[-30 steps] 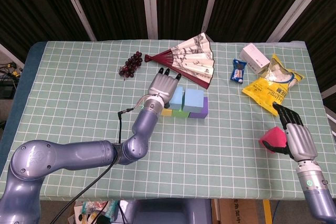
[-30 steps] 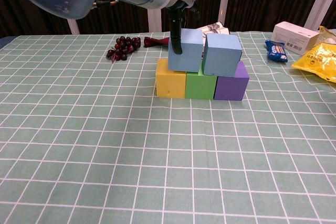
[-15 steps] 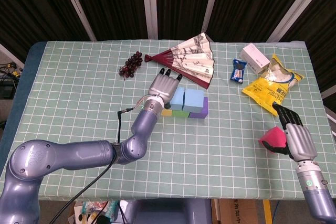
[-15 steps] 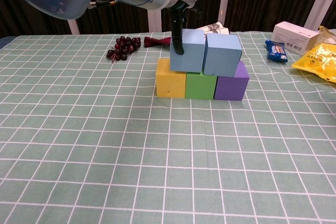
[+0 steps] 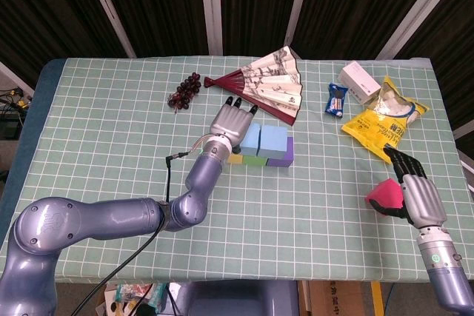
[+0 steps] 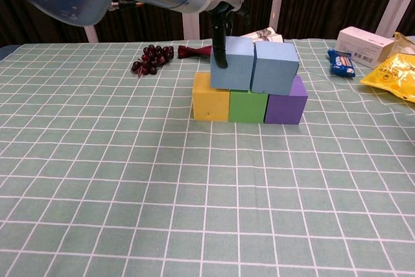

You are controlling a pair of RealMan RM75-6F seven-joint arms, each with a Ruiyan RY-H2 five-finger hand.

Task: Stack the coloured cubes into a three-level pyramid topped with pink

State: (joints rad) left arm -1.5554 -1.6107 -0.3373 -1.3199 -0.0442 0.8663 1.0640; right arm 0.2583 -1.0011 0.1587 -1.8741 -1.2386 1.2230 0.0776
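Near the middle of the head view, a little above centre, the cubes stand on the green checked worktop (image 5: 111, 123). In the chest view the bottom row runs left to right: yellow cube (image 6: 211, 97), green cube (image 6: 246, 105), purple cube (image 6: 285, 102), all touching side by side. On top of them sit two light blue cubes pressed together, the left blue cube (image 6: 231, 62) straddling yellow and green, the right blue cube (image 6: 274, 67) over green and purple.

The left hand (image 5: 231, 122) lies just left of the stack with its fingers stretched toward the top of the frame; a dark fingertip (image 6: 222, 61) rests against the left face of the left blue cube. It grasps nothing, fingers extended.

The right hand (image 5: 415, 186) is at the lower right of the head view, well apart from the stack, and holds nothing, its dark fingers open beside the pink cube (image 5: 386, 196). The chest view does not show this hand.

Toward the top of the frame lie a bunch of dark grapes (image 5: 184, 91), an open paper fan (image 5: 268, 82), a small blue packet (image 5: 337, 99), a white box (image 5: 360, 80) and a yellow snack bag (image 5: 384, 118).
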